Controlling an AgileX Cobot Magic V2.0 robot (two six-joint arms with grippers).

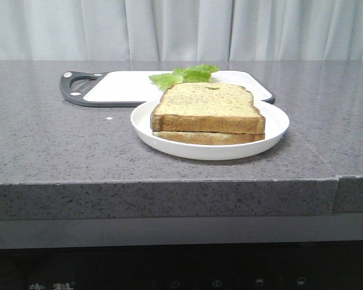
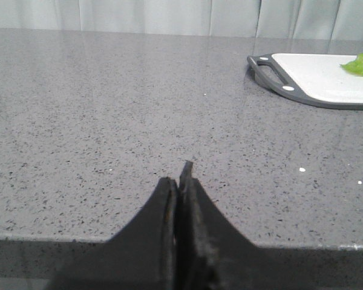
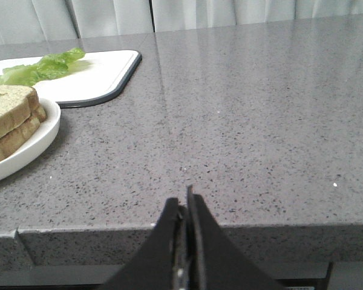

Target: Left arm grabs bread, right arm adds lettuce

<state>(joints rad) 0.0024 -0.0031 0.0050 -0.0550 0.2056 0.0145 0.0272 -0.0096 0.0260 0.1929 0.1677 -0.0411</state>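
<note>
Two slices lie stacked on a white plate [image 1: 272,130] in the middle of the grey counter. The thicker upper slice is the bread [image 1: 207,107], speckled tan with a golden crust; a thinner slice [image 1: 209,138] lies under it. Behind the plate, the green lettuce [image 1: 184,75] rests on a white cutting board [image 1: 124,87]. The bread [image 3: 9,110] and lettuce [image 3: 39,66] also show in the right wrist view. Neither arm appears in the front view. My left gripper [image 2: 179,178] is shut and empty, low at the counter's front edge. My right gripper [image 3: 183,202] is shut and empty too, right of the plate.
The cutting board [image 2: 327,78] has a dark rim and a handle on its left end [image 1: 72,86]. Grey curtains hang behind the counter. The counter's front edge [image 1: 169,184] drops to a dark panel below.
</note>
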